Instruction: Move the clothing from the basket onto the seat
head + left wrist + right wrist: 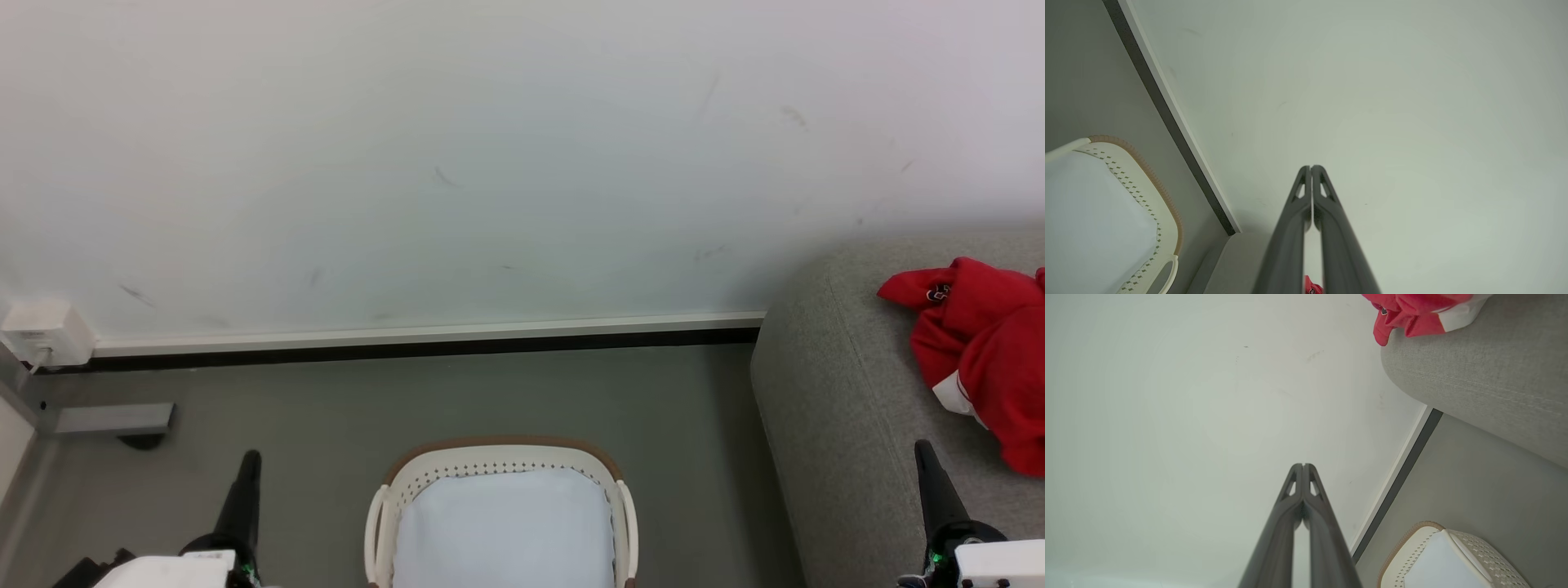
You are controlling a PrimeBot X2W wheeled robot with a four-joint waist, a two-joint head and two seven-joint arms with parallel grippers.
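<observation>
The left gripper [1311, 167] has its two dark fingers pressed together at the tips, pinching nothing, and points at the pale wall [1412, 102]. The right gripper [1303, 465] is likewise pressed together with nothing between its fingers. In the head view the left one stands at the lower left over the grey floor [326, 408], and the right one at the lower right over the front of the sofa [841, 392]. Between them on the floor sits the basket [502, 447], with a brown rim band and dotted white sides; its pale white-blue lining [502, 523] shows inside. The red clothing [988, 343] lies in a crumpled heap on the sofa, near the right gripper's tip, with a patch of white trim showing. A white skirting board [424, 335] runs along the foot of the wall, and a small white box [41, 331] sits at the far left
</observation>
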